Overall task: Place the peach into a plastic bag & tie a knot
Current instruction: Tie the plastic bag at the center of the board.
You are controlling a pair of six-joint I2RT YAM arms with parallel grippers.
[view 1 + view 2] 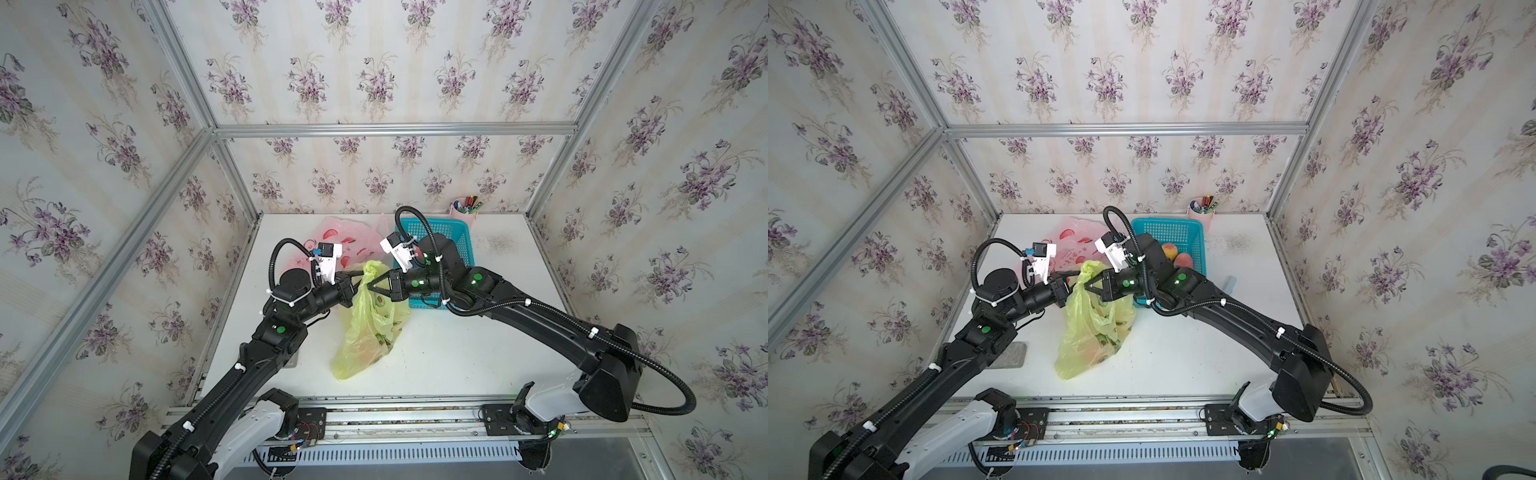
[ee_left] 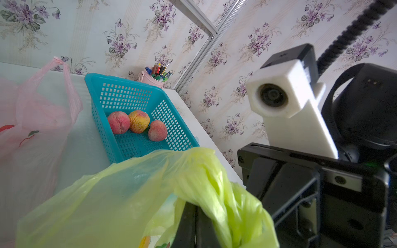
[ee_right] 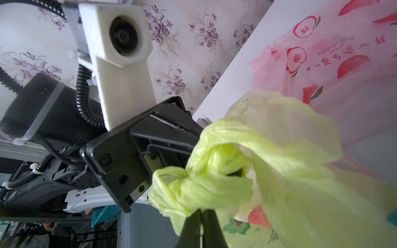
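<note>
A yellow-green plastic bag (image 1: 370, 328) (image 1: 1092, 332) hangs over the table between my two grippers. An orange-pink shape, the peach (image 1: 365, 351), shows dimly through its lower part. The bag's handles are twisted into a loose knot (image 3: 214, 167) at the top. My left gripper (image 1: 360, 277) (image 2: 195, 207) comes in from the left, shut on a twisted strand of the bag (image 2: 129, 199). From the right, my right gripper (image 1: 371, 286) (image 3: 202, 211) is shut on the bag's knotted end (image 3: 182, 193). The two grippers' tips almost meet.
A teal basket (image 1: 440, 228) (image 2: 94, 103) at the back right holds three more peaches (image 2: 118, 122). A pink printed bag (image 1: 332, 237) (image 3: 343, 64) lies behind the left gripper. A pink pen cup (image 1: 465, 210) stands at the back wall. A grey pad (image 1: 1011, 355) lies under the left arm.
</note>
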